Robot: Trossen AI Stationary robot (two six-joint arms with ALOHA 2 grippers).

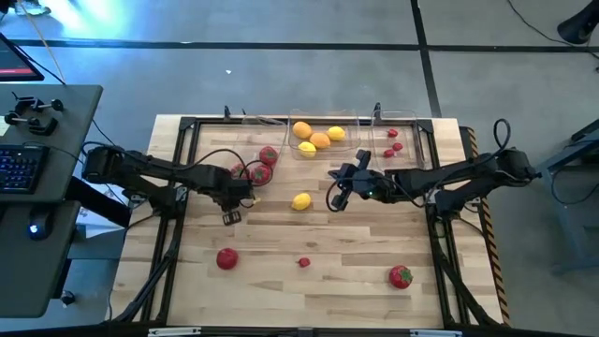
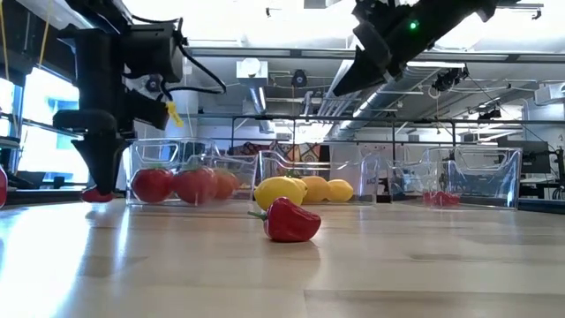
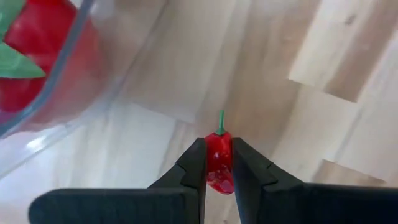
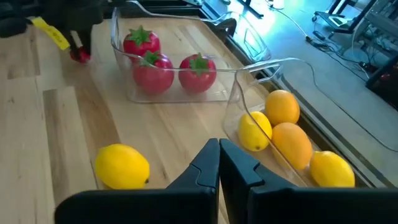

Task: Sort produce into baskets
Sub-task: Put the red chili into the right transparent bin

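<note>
My left gripper (image 1: 231,216) points down at the table's left middle, just in front of the clear basket (image 4: 180,96) that holds three red tomatoes (image 4: 198,71). It is shut on a tiny red berry (image 3: 219,159) with a green stem. My right gripper (image 4: 219,163) hangs shut and empty above the table's middle, beside a loose yellow citrus (image 1: 300,200) lying on the wood. The middle basket (image 1: 323,114) holds several yellow and orange citrus (image 1: 319,139). The right basket (image 1: 398,114) holds small red berries (image 1: 392,148). My left gripper pinches the berry's two sides (image 3: 217,168) between its two fingers, coming from above and pointing down. The berry's green stem (image 3: 221,122) sticks out past the fingertips. The berry sits low by the tabletop (image 2: 99,195); whether it is clear of the wood I cannot tell.
Loose on the near half of the table lie a red tomato (image 1: 226,258) at the left, a small red berry (image 1: 304,262) in the middle and another red fruit with a green top (image 1: 401,276) at the right. Black frame rails (image 1: 440,234) run along both sides.
</note>
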